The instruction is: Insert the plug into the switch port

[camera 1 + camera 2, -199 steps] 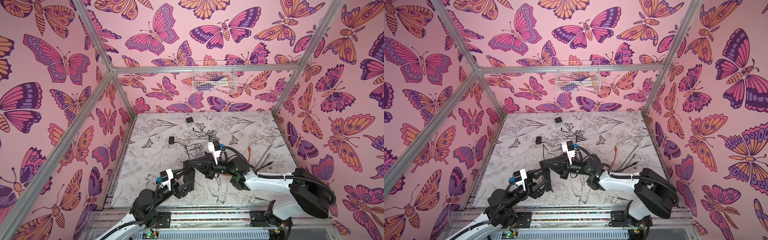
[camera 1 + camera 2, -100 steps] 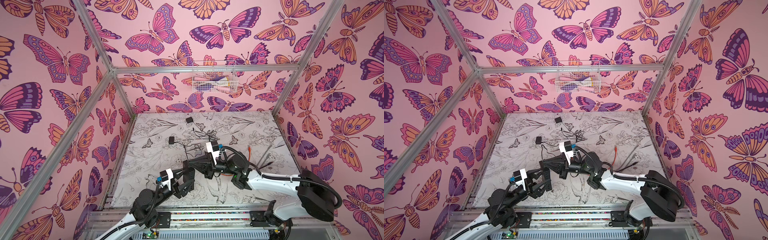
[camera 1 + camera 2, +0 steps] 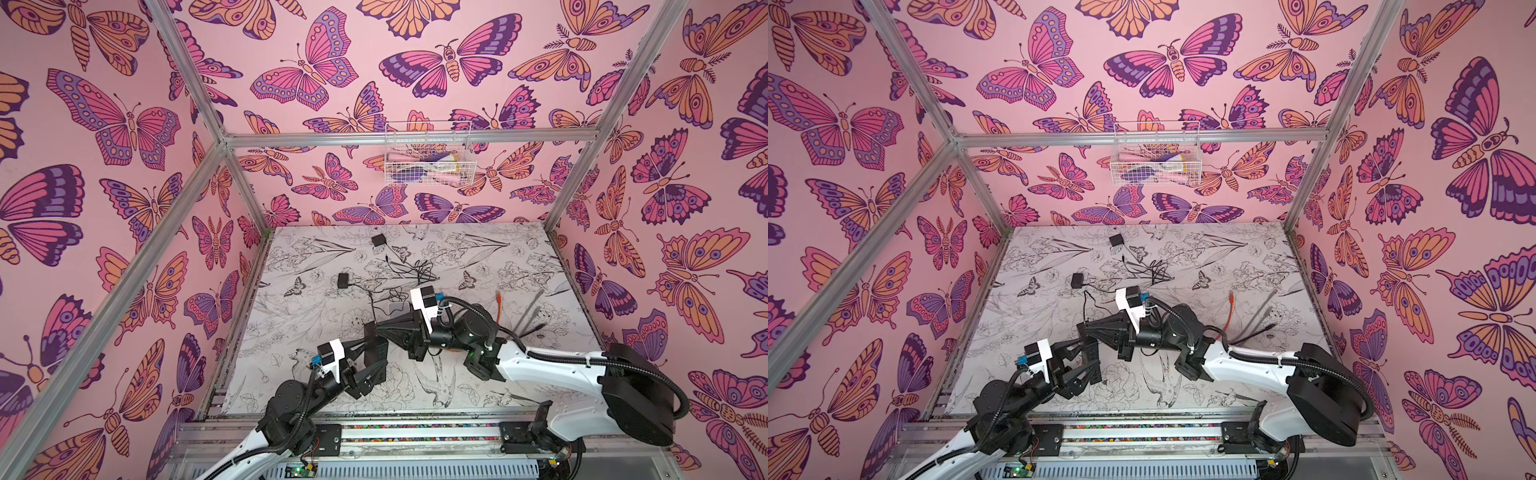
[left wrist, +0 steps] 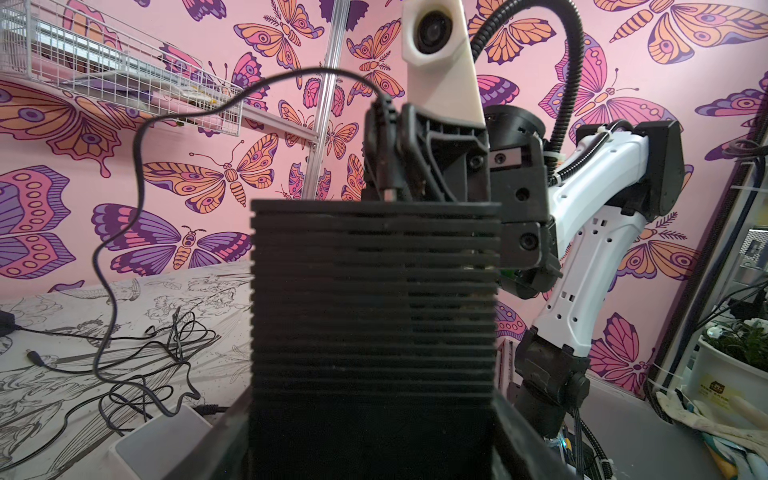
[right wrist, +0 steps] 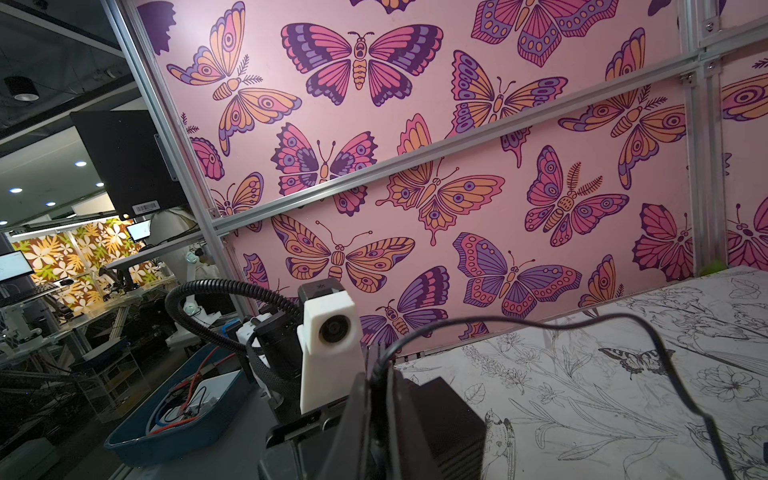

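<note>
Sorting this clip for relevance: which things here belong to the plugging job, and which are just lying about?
In the job: switch, held in the left gripper; plug and its black cable, pinched in the right gripper.
Lying about: black adapter at the back, orange cable, grey cables, pale box, wire basket.

Flower-printed table (image 3: 498, 249) with two black adapters (image 3: 378, 240), tangled black cable (image 3: 411, 271), orange cable (image 3: 498, 300).

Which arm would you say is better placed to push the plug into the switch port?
Right, I think. The right gripper pinches the black cable plug, its tip at the edge of the black ribbed switch box; the left gripper only holds that box.
</note>
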`<state>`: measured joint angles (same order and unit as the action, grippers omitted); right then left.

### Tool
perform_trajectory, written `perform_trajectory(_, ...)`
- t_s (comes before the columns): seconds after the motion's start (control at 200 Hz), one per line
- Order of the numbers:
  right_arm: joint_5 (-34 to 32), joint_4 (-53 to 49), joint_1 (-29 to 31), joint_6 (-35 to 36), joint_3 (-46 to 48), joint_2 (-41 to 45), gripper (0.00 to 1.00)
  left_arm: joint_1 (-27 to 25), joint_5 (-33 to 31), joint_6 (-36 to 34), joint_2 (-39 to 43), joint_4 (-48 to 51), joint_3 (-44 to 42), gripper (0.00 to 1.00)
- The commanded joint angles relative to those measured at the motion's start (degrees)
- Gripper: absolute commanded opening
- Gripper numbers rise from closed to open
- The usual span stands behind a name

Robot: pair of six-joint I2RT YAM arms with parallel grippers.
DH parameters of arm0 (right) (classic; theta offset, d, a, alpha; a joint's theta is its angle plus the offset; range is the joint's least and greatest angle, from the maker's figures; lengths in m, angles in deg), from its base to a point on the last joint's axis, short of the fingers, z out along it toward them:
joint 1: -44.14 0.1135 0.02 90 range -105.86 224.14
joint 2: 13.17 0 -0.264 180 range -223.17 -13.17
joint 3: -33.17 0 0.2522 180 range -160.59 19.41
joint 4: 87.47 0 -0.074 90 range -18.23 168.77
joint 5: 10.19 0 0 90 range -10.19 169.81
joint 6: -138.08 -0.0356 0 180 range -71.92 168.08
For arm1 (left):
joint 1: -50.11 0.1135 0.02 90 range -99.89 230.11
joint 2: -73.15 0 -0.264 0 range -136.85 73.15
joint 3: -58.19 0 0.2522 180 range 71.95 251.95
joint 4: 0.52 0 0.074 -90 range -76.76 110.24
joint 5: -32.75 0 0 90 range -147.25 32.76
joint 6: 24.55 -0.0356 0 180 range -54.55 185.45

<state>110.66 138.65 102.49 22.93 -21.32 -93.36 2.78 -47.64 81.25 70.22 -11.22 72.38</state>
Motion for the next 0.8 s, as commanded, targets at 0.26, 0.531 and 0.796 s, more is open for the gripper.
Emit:
perform_trajectory(0.26,1.56,-16.0,1.11,4.66,1.29,-0.27,0.0,0.13,-4.68,0.56,2.8,-11.94,-0.85,0.0)
perform_trajectory(0.531,1.93,-22.18,1.15,5.9,-1.3,4.95,0.27,0.13,-4.75,-0.04,2.84,-10.63,-2.59,0.0)
perform_trajectory(0.796,-2.35,-28.61,1.14,7.72,-0.65,11.4,0.36,0.13,-5.48,-0.83,2.78,-9.17,-3.37,0.0)
